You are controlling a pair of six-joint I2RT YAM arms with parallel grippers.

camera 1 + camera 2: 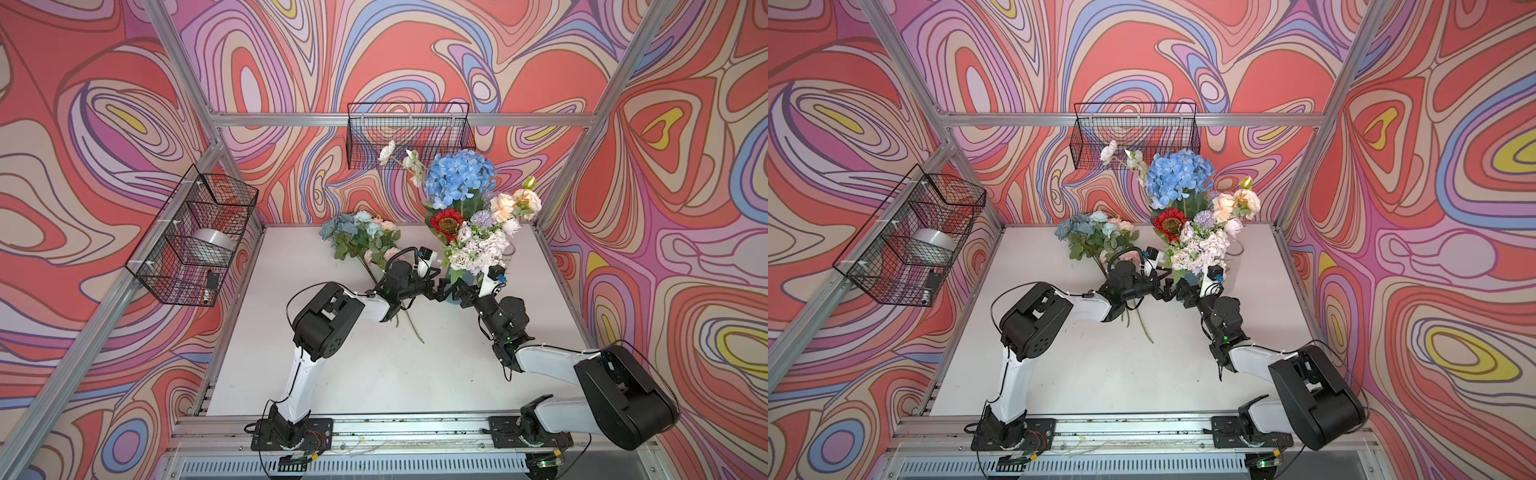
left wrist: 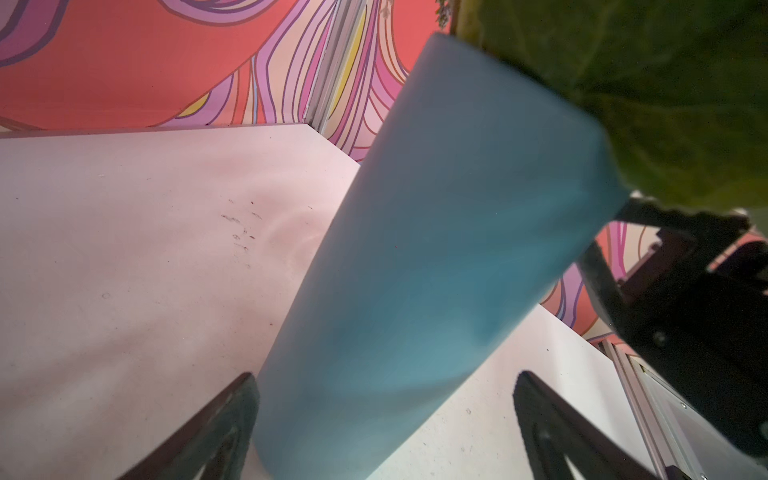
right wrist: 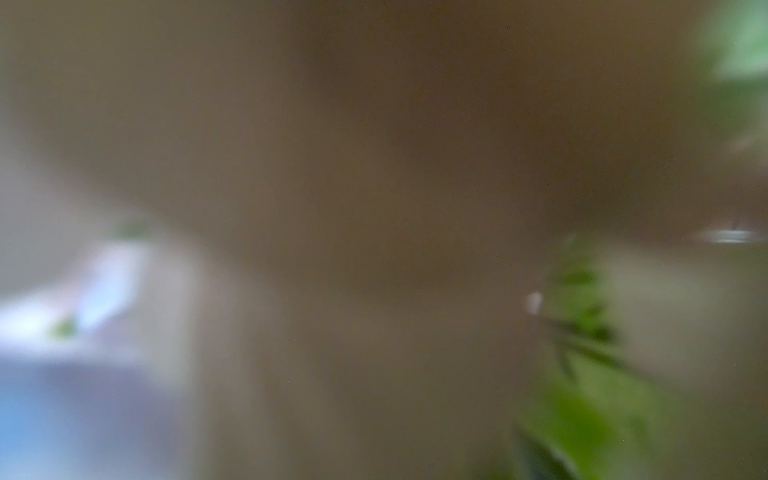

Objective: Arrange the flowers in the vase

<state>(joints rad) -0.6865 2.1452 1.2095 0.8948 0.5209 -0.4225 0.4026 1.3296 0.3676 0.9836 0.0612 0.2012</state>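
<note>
Both top views: your left gripper [image 1: 441, 287] and right gripper [image 1: 460, 291] are hovering at the vase [image 1: 452, 300], which is holding most flowers [image 1: 461, 178]; the dusty-blue bunch [image 1: 353, 228] is lying on the table [image 1: 332, 374].
Left wrist: fingers [image 2: 232, 419] are standing apart, straddling the vase [image 2: 436, 249], probably steadying it.
Right wrist: blur is hiding those jaws; you cannot tell.

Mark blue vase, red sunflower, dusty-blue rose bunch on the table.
pale blue cylindrical vase [image 2: 436, 249]: left wrist view, middle of its wall.
red sunflower [image 1: 449, 225]: in a top view, dark centre disc.
dusty-blue rose bunch [image 1: 347, 227]: in a top view, its blooms.
</note>
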